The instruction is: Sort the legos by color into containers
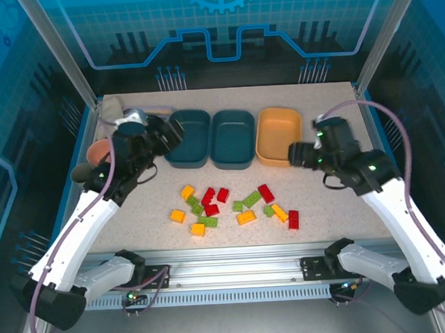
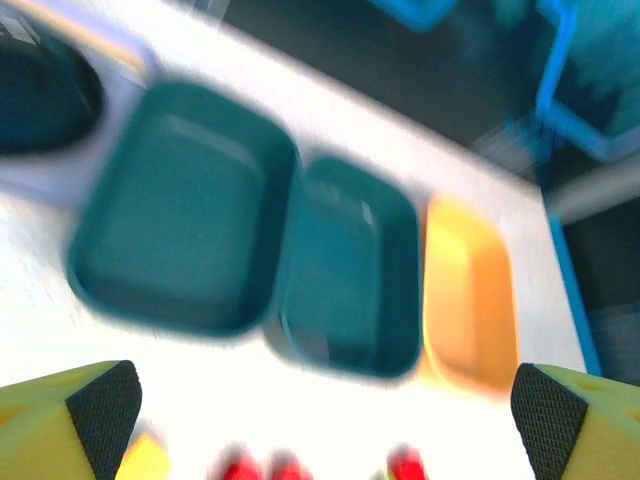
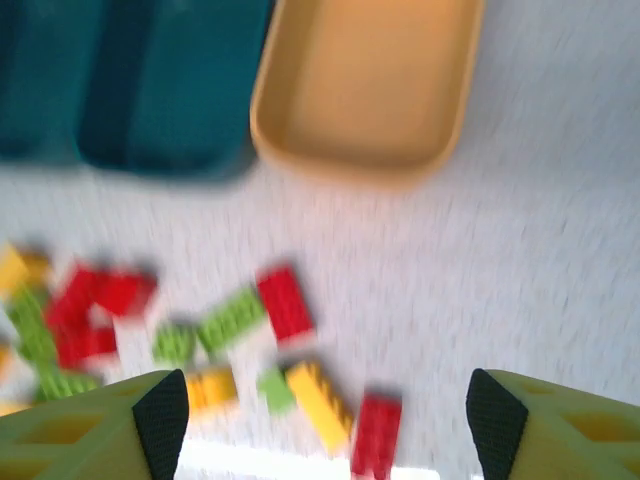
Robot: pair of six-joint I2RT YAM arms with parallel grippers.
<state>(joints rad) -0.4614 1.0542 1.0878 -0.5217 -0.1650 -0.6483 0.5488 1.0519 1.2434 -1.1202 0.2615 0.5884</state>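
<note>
- Nothing sorted so far: all three containers (image 1: 233,140) sit bare along the bench's (image 1: 322,213) far edge.
- The legos (image 1: 246,217) lie scattered mid-bench, toward the near edge.
- Left end effector (image 2: 325,408) is spread and empty; right end effector (image 3: 328,420) likewise.

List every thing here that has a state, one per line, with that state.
left teal bin: empty
middle teal bin: empty
orange-yellow bin: empty
legos: loose on the table in front of the bins, none sorted yet
left gripper: open, holding nothing
right gripper: open, holding nothing
</note>
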